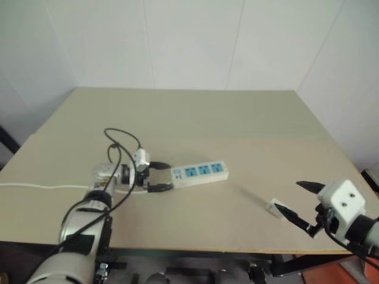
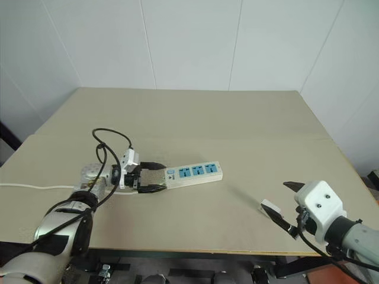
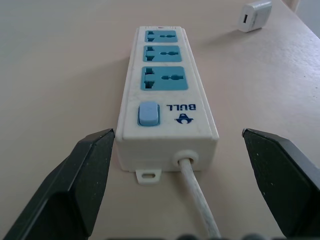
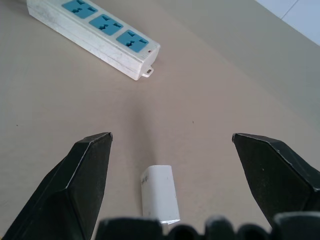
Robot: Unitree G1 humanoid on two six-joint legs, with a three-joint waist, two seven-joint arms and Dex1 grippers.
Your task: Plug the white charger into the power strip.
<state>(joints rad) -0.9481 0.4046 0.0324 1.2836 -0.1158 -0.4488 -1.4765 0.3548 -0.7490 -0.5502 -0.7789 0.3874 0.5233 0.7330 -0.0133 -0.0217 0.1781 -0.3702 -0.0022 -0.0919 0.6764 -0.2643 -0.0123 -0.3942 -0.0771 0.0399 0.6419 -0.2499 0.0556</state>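
Note:
The power strip point(image 1: 201, 172) lies flat near the middle of the table, its blue sockets facing up and its cord end toward my left gripper point(image 1: 163, 176). That gripper is open, and its two black fingers point(image 3: 87, 170) straddle the cord end of the strip point(image 3: 165, 85) without closing on it. The white charger point(image 1: 274, 206) lies on its side near the table's front right. My right gripper point(image 4: 171, 135) hovers just to the right of it, open. The charger point(image 4: 160, 192) rests on the table between the spread fingers, gripped by neither.
The strip's thin white cord point(image 1: 35, 186) runs left across the tan table point(image 1: 237, 118) to its left edge. Black cables loop above my left wrist. The table's front edge is close beneath my right gripper. White walls stand behind the table.

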